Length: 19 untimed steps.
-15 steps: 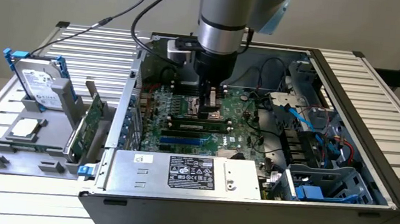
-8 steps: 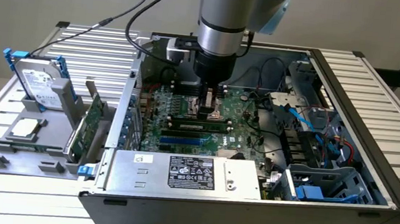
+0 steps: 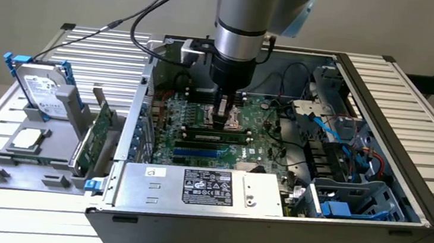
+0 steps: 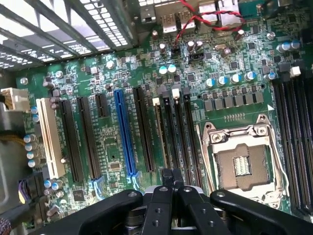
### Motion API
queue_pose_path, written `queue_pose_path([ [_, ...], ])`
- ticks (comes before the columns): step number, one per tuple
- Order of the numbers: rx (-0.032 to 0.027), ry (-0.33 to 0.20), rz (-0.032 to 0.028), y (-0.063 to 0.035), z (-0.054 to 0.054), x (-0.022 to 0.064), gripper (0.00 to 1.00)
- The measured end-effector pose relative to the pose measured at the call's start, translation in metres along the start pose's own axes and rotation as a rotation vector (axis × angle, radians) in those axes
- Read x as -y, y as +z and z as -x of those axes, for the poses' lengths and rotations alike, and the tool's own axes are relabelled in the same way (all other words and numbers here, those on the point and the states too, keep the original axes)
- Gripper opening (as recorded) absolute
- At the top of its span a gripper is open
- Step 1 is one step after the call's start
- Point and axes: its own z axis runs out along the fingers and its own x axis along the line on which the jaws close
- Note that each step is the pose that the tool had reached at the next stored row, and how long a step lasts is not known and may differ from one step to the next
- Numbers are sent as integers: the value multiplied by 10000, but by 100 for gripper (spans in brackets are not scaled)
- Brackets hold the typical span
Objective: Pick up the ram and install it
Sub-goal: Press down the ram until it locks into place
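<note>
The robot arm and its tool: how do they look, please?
The arm is a silver-grey cylinder with a light blue joint cap; black cables run off it. Below comes a black wrist section. The tool is matte black, with jointed linkage fingers showing round pivot holes.

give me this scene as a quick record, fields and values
arm: reaching down into the open computer case
gripper: low over the motherboard, just above the ram
ram: on edge along a memory slot, beside the cpu socket
grip on ram: cannot tell
outside case: hard drive and expansion card on a grey holder, exterior view's left
</note>
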Motion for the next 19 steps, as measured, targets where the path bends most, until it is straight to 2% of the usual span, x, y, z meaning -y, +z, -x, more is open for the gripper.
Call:
queue_pose_path([
  [6,48,852,52,0,0,0,11],
  [13,140,1719,99,0,0,0,11],
  [19,224,2374,116,0,0,0,11],
])
